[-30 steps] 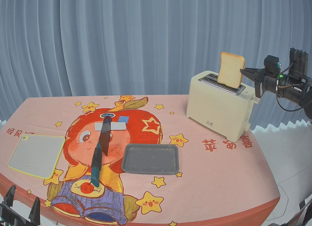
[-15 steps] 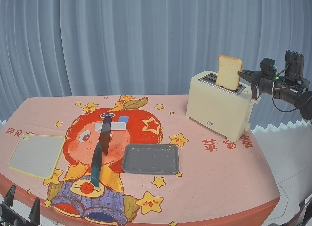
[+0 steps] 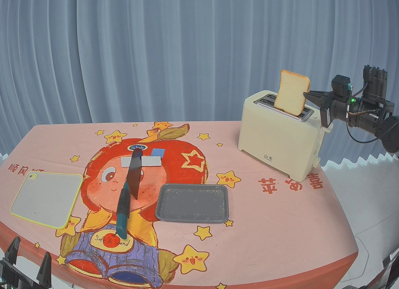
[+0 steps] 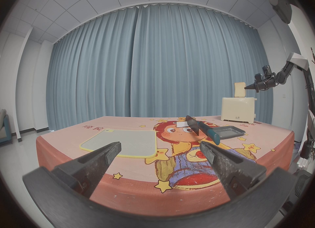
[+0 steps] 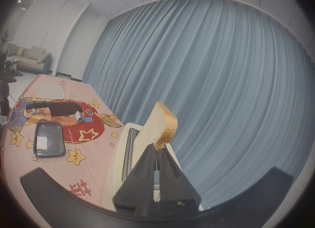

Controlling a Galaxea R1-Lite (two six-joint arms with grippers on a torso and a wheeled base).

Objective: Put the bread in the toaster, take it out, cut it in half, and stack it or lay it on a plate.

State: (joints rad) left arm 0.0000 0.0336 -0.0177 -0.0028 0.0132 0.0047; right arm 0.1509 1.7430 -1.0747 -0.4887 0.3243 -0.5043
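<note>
Here the right jaws pinch the bread (image 3: 291, 92), tilted just over the toaster (image 3: 278, 136), while the left jaws gape wide, well away from it.

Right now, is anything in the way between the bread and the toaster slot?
No, nothing visible is in the way. The right hand pinches the tilted bread by its edge, with its bottom right at the open slot of the toaster.

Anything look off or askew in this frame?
The bread slice hangs tilted rather than upright over the toaster slot, pinched at one edge by the right gripper. The grey plate carries pale specks, possibly crumbs or wear. Otherwise nothing stands out.
</note>
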